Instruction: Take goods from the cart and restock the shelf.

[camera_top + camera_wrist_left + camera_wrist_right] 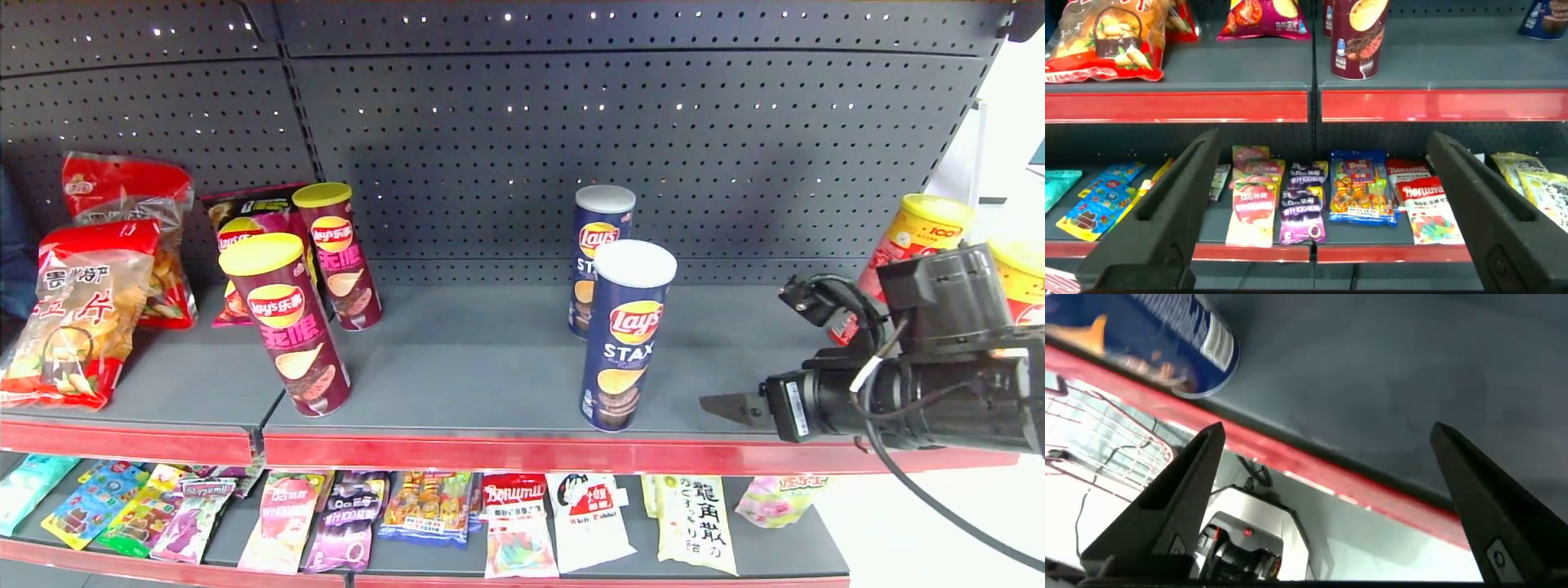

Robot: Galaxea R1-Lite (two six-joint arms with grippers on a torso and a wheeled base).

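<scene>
Standing upright, blue can (629, 335) seemingly clear of right gripper (725, 407).

back panel (571, 122): dark grey, perforated | floor (939, 563): pale | right side: bright

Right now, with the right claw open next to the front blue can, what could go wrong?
1. The front blue can stands close to the shelf's red lip, and the open right claw sits just beside it; a sideways brush while pulling away could tip the can off.
2. The right arm's wrist lies in front of the yellow cans; a careless swing might knock them over.
</scene>
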